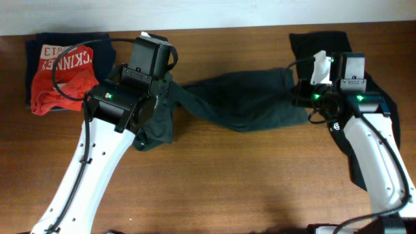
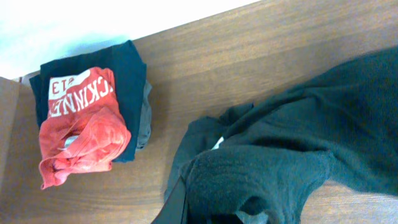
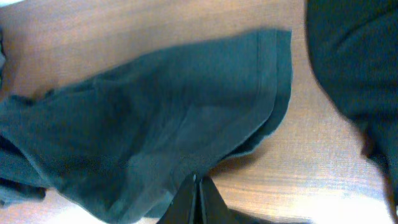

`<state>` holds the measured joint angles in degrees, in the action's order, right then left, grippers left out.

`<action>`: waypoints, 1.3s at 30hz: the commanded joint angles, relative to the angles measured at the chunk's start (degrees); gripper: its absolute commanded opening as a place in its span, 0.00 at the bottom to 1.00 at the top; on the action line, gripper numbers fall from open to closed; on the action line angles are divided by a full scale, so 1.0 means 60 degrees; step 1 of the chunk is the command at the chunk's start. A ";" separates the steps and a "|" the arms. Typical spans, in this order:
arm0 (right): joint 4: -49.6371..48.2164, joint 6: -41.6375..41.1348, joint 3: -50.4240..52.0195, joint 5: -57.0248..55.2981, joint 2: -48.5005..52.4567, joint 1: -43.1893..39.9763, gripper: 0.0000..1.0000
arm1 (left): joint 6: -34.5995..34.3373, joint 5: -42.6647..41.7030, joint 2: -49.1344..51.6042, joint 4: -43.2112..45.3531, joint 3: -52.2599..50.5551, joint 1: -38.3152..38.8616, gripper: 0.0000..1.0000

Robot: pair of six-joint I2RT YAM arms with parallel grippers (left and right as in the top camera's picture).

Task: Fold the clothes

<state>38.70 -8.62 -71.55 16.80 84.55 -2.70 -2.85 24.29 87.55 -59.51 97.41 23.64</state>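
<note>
Two claws share one dark green shirt (image 1: 234, 104), which stretches as a rumpled band across the wooden table (image 1: 227, 188) between them. Right claw (image 3: 198, 186): fingers (image 3: 211, 202) pressed together, their tips pinching the shirt's hemmed edge; the cloth spreads away ahead of the tips and to their left in the wrist view. Left claw (image 1: 156, 97): buried in the bunched opposite end of the same shirt, which heaps over and around it; whether its fingers are apart or together I cannot tell. Behind and beneath the right claw's arm lies a second dark shirt (image 1: 315, 40), spread on the table. Well apart, on the left claw's outer side, sits a folded navy garment (image 1: 65, 38) with a red shirt (image 1: 62, 81) bearing white block lettering on top.
</note>
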 commanded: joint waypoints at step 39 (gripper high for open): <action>-0.2499 -0.0033 0.0342 -0.0754 0.4579 -0.0481 0.79 | -0.0025 0.0350 0.0106 0.0127 0.0131 -0.0029 0.00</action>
<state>25.43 -9.28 -72.07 11.49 111.50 -5.54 -2.85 25.17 87.66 -58.89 97.41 23.64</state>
